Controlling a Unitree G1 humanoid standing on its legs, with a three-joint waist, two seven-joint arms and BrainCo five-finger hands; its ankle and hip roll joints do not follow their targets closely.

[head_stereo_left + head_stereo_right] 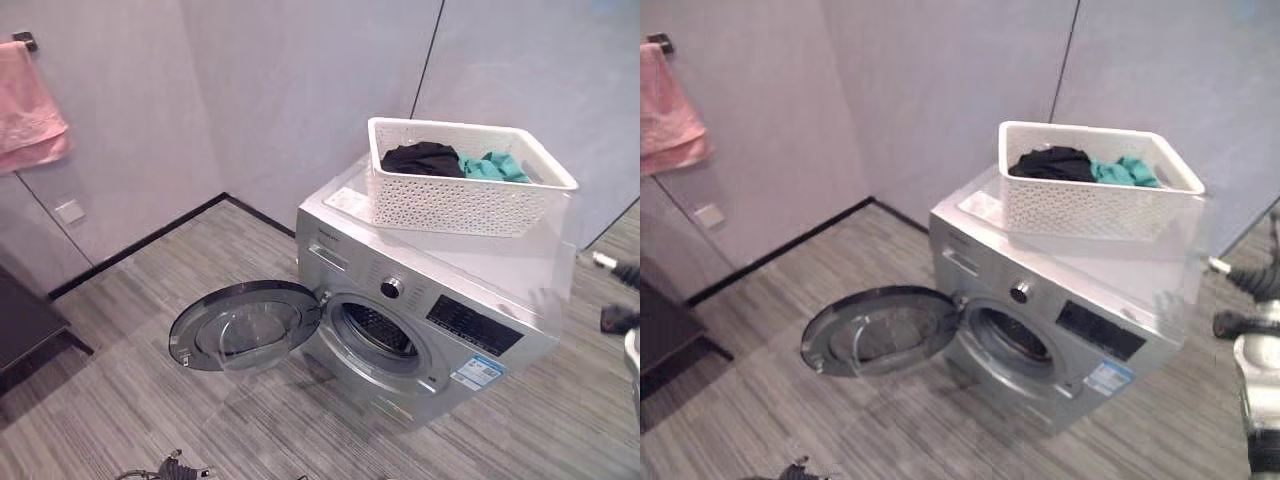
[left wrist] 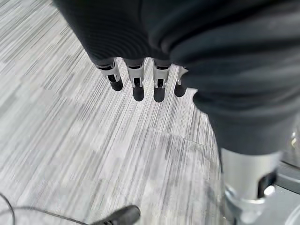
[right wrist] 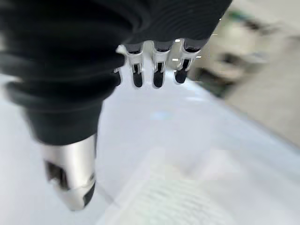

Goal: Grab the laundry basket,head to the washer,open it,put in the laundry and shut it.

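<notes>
Both hands' fingers (image 2: 136,86) (image 3: 157,77) apparently hang straight, holding nothing.

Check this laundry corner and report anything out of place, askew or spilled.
Nothing is spilled or damaged. The white laundry basket sits on top of the washer, turned askew to its edges, with black and teal laundry still inside. The washer door hangs wide open, the drum empty as far as shows. A pink towel hangs on the wall.
</notes>
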